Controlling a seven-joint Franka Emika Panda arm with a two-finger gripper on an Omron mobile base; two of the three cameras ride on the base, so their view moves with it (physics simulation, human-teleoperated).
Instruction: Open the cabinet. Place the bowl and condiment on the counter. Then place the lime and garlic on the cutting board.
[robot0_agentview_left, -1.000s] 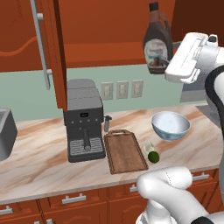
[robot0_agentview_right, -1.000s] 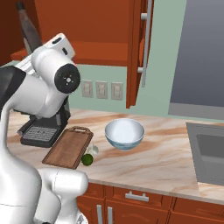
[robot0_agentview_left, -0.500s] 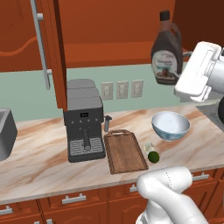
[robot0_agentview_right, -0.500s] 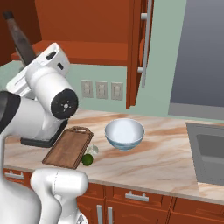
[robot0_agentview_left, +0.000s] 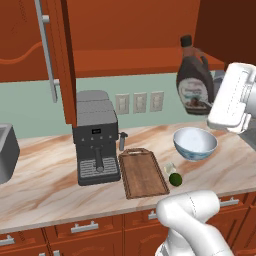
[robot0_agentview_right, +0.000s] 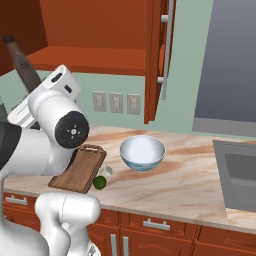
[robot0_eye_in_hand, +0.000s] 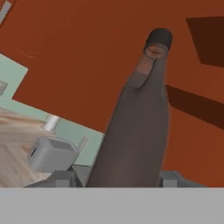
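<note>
Bottle (robot0_agentview_left: 194, 80) of syrup pinched in the gripper (robot0_eye_in_hand: 124, 177), held high at upper right of the left view, above the bowl (robot0_agentview_left: 195, 143) already on the counter (robot0_agentview_left: 45, 185). Cabinet (robot0_agentview_left: 52, 55) open. Best lowered upright onto bare marble beside the bowl, clear of the lime (robot0_agentview_left: 175, 179) and cutting board (robot0_agentview_left: 143, 172), before letting go.

dark brown condiment (robot0_agentview_left: 194, 82), black cap
</note>
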